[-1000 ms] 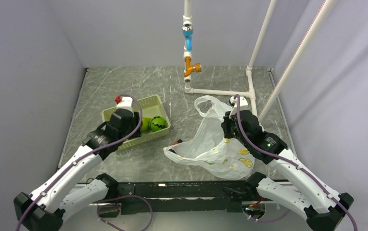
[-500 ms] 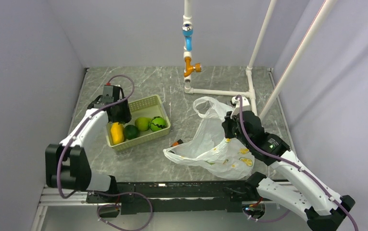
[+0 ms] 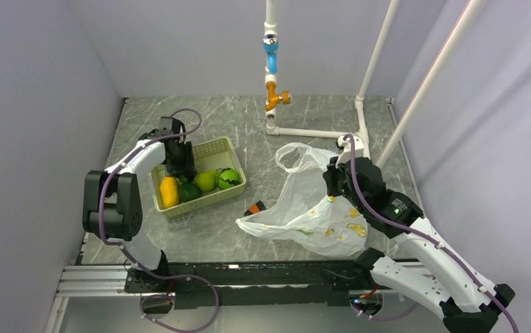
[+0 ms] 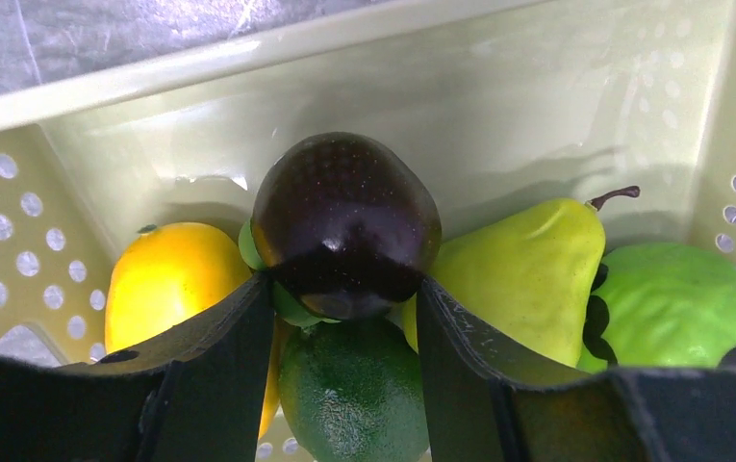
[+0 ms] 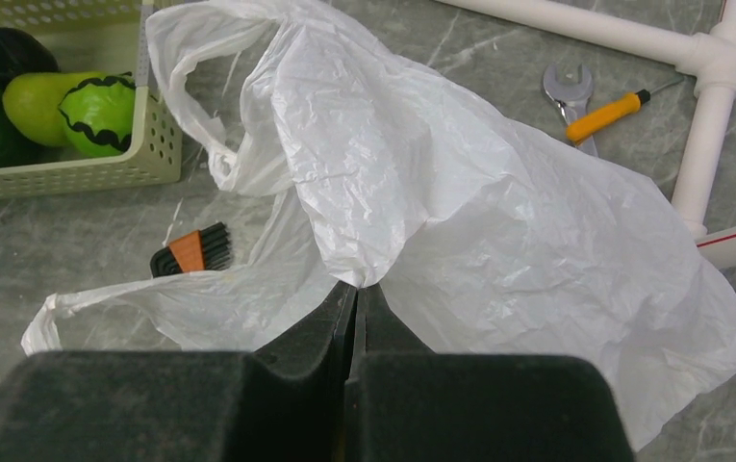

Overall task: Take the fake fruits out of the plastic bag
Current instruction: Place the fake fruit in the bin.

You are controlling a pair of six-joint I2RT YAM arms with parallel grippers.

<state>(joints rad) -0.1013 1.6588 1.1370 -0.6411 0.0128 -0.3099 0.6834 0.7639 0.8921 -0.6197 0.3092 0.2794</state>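
One mango [image 3: 169,192] lies long-axis near-to-far — beside the basket [image 3: 210,200] wall.

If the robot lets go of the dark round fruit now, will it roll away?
It may roll a little: the dark fruit is round and glossy, above the pear and mango. The basket walls would likely stop it. It seems stiff, not squashing.

The grey marble-patterned table [image 3: 304,118] carries a pale green lattice-walled basket [image 3: 210,200] on its left half. The plastic bag [image 3: 304,215] lies crumpled on the right half, with a small orange-and-black brush [image 3: 255,207] just beside its left edge. A white pipe frame [image 3: 318,132] stands at the back right, and a wrench [image 5: 564,85] and a yellow-handled screwdriver [image 5: 606,114] lie near it.
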